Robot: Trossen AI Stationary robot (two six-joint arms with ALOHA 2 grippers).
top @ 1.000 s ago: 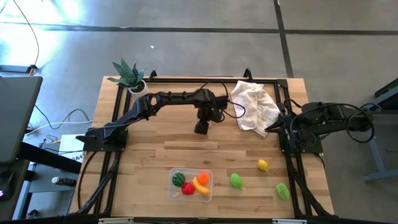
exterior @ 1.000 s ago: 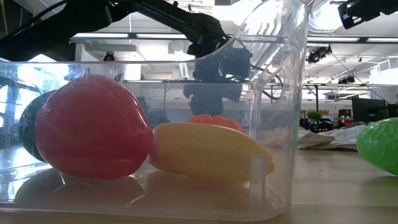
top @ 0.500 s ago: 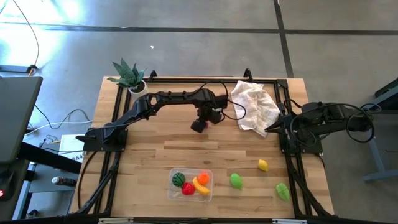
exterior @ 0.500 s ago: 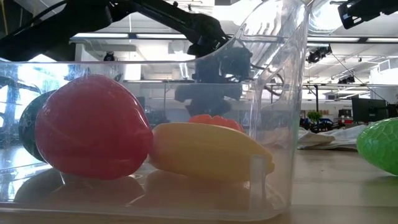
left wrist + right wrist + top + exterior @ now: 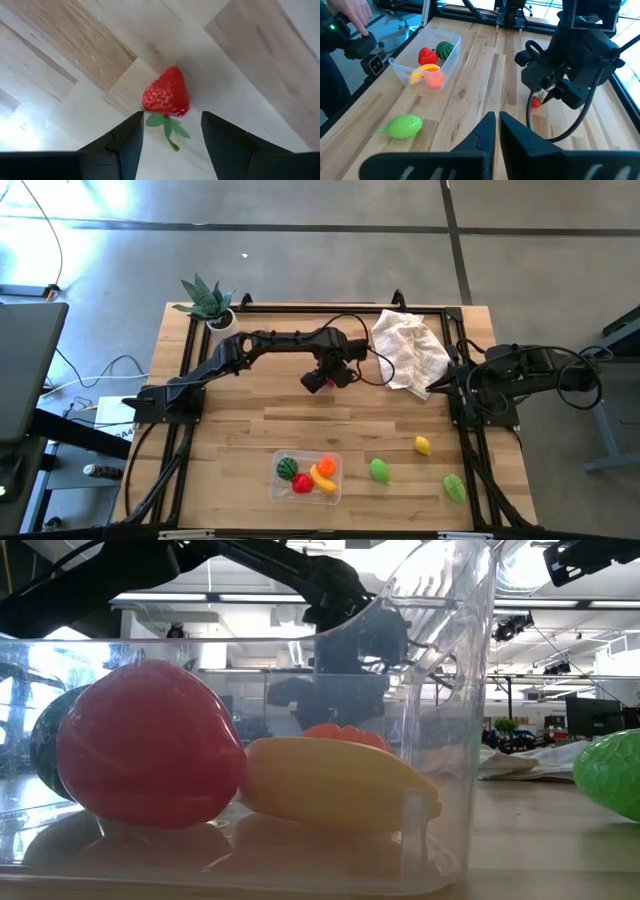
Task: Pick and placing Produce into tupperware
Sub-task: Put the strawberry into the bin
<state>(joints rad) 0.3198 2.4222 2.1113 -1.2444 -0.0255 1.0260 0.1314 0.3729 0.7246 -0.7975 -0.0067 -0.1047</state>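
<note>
Between the left gripper's (image 5: 172, 115) fingers (image 5: 125, 140) sits the green stalk of a toy strawberry (image 5: 166, 92) — its red body pokes out just past the tips. The fingers stand partly apart, with a gap showing on each side of the stalk, so they do not seem to pinch it. This gripper hangs over the table (image 5: 240, 430) a bit toward 12 o'clock from the middle.

The strawberry looks light, hard and smooth, and it gets thin at one end, so it could slip out. I would take hold across its fat part, close to the leaves.

At 6 o'clock is the tupperware (image 5: 333, 463), with four pieces of produce inside. A lemon (image 5: 423, 445) and two green pieces (image 5: 379, 470) lie loose around 4 and 5 o'clock. The right gripper (image 5: 497, 116) waits at 3 o'clock, fingers pressed together.

From above, the gripper hides most of the strawberry. The low view is filled by the tupperware wall. The strawberry rests on the wood.
</note>
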